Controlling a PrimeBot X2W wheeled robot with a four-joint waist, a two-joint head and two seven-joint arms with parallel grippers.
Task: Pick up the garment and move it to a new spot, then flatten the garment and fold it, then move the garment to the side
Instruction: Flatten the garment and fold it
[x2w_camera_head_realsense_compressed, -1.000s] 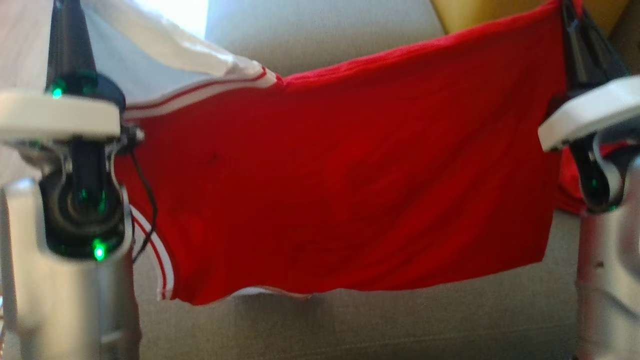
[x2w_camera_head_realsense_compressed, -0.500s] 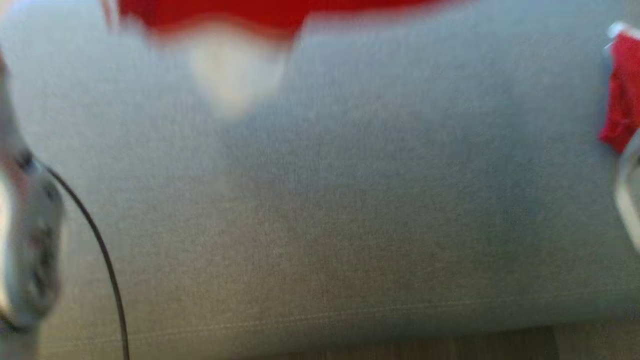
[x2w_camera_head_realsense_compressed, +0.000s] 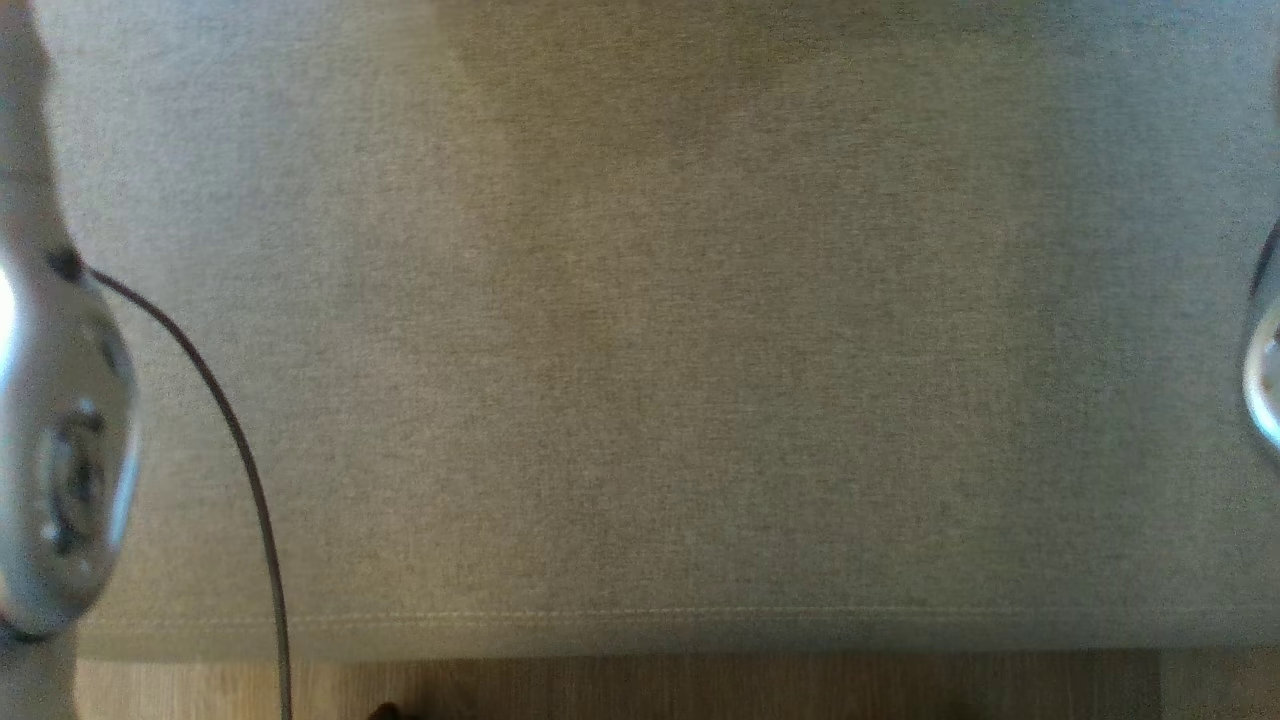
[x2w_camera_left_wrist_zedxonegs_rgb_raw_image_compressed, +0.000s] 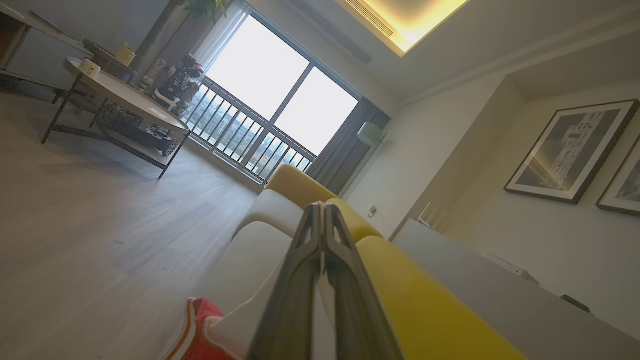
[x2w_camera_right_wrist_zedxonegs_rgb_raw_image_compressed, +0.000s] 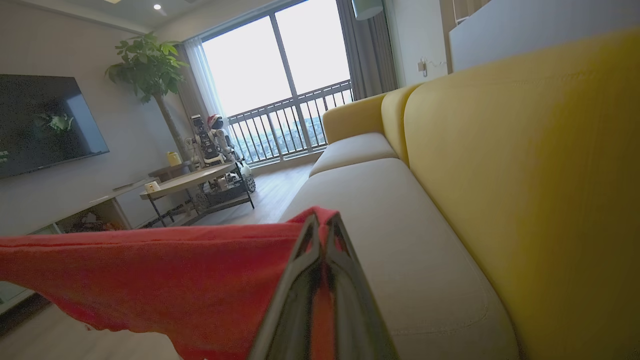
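- Ahead of both pairs of fingers runs a long sofa: its grey seat (x2w_camera_right_wrist_zedxonegs_rgb_raw_image_compressed: 400, 225) and yellow backrest (x2w_camera_right_wrist_zedxonegs_rgb_raw_image_compressed: 525, 150) stretch toward a bright window (x2w_camera_right_wrist_zedxonegs_rgb_raw_image_compressed: 280, 65). A coffee table (x2w_camera_right_wrist_zedxonegs_rgb_raw_image_compressed: 190, 182) stands off to the side on the wooden floor (x2w_camera_left_wrist_zedxonegs_rgb_raw_image_compressed: 100, 225).
- Seen from the head, the seat fabric spreads below. The pale left forearm (x2w_camera_head_realsense_compressed: 50, 450) is at one edge with a dark cable (x2w_camera_head_realsense_compressed: 240, 450) looping off it, and a sliver of the right forearm (x2w_camera_head_realsense_compressed: 1265, 370) is at the other.
- Both arms are held above the seat, with the left gripper (x2w_camera_left_wrist_zedxonegs_rgb_raw_image_compressed: 324, 206) and right gripper (x2w_camera_right_wrist_zedxonegs_rgb_raw_image_compressed: 322, 216) each pointing along the sofa toward the window.
- The right fingers are pressed together on a red corner of the garment (x2w_camera_right_wrist_zedxonegs_rgb_raw_image_compressed: 175, 280), which stretches away from them in a raised sheet.
- The left fingers are also pressed together. A pale strip in the seam between them is probably the garment's white edge, though the view is too close to be sure. Red cloth with white trim hangs just beside their base.
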